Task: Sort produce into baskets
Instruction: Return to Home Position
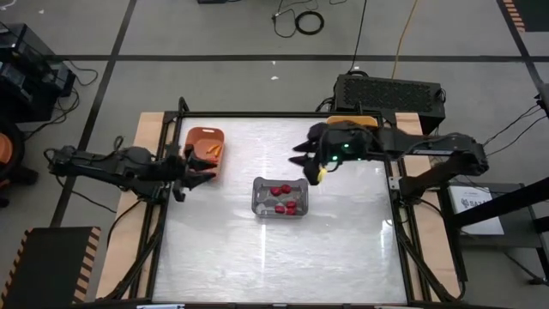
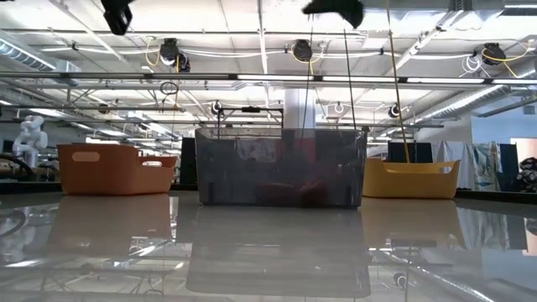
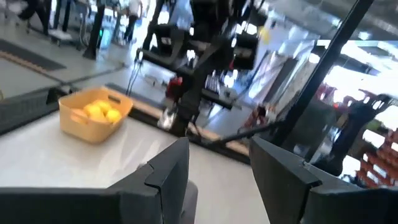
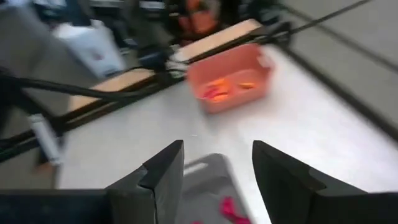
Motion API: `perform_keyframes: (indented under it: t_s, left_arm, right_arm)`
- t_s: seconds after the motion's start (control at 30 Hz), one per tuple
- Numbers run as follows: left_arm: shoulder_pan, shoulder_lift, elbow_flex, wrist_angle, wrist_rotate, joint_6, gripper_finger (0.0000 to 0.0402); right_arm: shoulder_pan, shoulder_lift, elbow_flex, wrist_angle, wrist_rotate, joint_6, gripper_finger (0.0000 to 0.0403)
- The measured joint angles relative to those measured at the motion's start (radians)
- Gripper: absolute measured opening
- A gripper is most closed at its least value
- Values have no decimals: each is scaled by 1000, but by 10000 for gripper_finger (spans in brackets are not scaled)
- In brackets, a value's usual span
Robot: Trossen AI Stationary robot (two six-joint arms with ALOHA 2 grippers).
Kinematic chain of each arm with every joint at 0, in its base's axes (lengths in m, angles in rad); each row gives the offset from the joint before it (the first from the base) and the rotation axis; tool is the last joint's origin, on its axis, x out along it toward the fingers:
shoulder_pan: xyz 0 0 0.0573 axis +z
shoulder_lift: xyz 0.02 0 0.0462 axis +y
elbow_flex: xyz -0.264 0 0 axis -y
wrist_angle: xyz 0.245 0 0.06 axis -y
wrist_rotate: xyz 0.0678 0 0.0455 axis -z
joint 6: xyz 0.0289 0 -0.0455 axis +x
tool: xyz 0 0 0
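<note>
High view is showing red pieces sitting in the grey basket, so sorting is looking finished; left end effector and right end effector are hovering spread, empty, needing only retraction home.

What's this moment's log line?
left tool open, empty | right tool open, empty | red pieces in grey basket | carrots in terracotta basket

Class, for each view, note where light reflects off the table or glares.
High view: a pale sheen streaks the table around the grey basket. Low view: the glossy top mirrors the terracotta basket, the grey one and the yellow basket. Left wrist view: bright light washes out part of the room beyond the table.
</note>
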Motion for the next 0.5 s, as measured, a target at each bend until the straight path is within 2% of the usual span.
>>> perform_keyframes:
  t_s: [0.13,0.23,0.37,0.5]
  left_arm:
    - [0,-88,0,-34,-41,17,176]
    - [0,-158,0,-111,-94,27,176]
    - [0,-243,0,-210,-169,18,176]
    - [0,-318,0,-233,-161,2,176]
  right_arm:
    - [0,-68,0,-132,119,-17,183]
    - [0,-105,-8,-172,123,-51,183]
    - [1,-168,-84,-151,112,-78,183]
    - [0,-254,-243,-28,110,-60,183]
